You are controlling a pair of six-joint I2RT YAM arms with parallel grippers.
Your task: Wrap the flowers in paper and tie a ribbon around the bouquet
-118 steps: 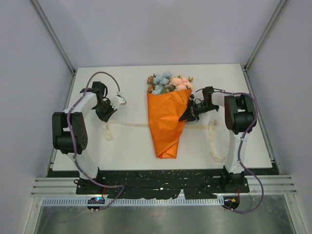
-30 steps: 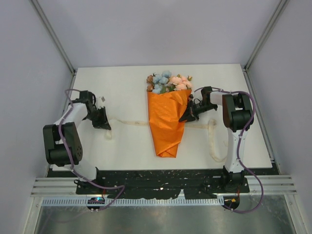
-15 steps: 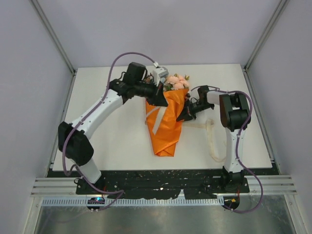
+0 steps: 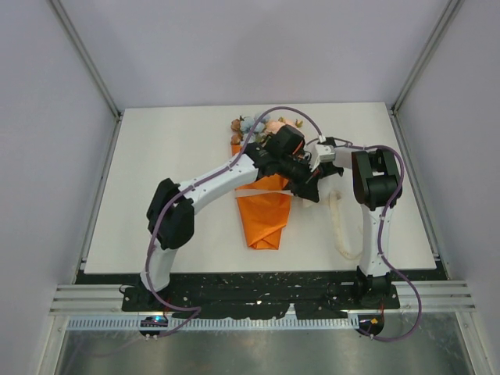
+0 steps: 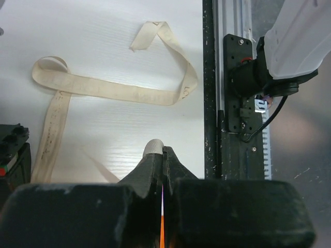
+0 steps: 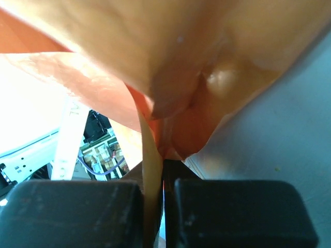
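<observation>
The bouquet lies in the middle of the table, flowers (image 4: 250, 125) at the far end and the orange paper (image 4: 266, 219) cone pointing toward me. My left arm reaches over it to its right side. There my left gripper (image 4: 312, 193) (image 5: 163, 151) is shut on the ribbon, a band of which (image 4: 262, 190) crosses the cone. The ribbon's other loose end loops on the table (image 4: 338, 223) (image 5: 119, 92). My right gripper (image 6: 161, 164), mostly hidden under the left arm from above, is shut on the paper's edge (image 6: 170, 67).
The black rail (image 5: 227, 103) at the table's near edge and the right arm's base (image 5: 300, 36) lie just beyond the left gripper. The two wrists are crowded together at the bouquet's right side. White walls close in the table.
My left arm has swung from the flowers, over the bouquet, to its right side, drawing the ribbon across the paper. The right arm has held still.
</observation>
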